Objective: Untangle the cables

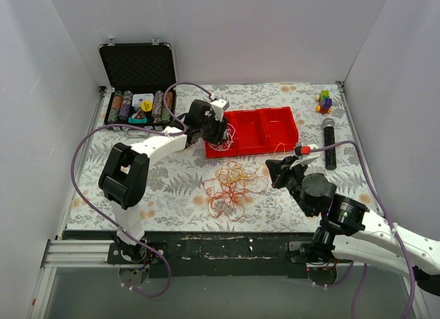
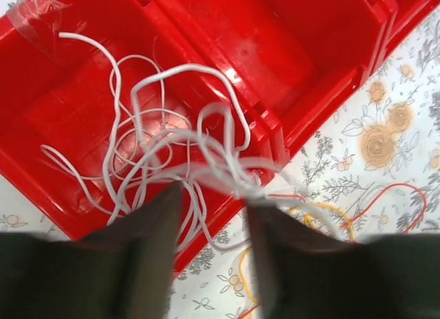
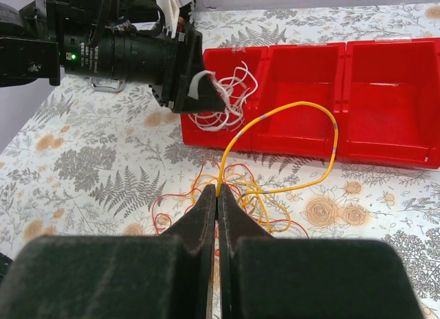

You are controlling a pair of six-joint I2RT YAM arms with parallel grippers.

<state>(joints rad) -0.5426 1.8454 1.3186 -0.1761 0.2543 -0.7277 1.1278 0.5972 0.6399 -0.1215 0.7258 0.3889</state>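
the top view looks down from behind the arm bases over the whole floral-patterned surface (image 1: 172,185). the left wrist view sits close above the red plastic compartmented tray (image 2: 289,64); the right wrist view faces it from higher up, farther off. all share it.

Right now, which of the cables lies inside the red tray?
The white cable: it alone is bunched in the red tray; the red cable and the orange-yellow cable are outside it.
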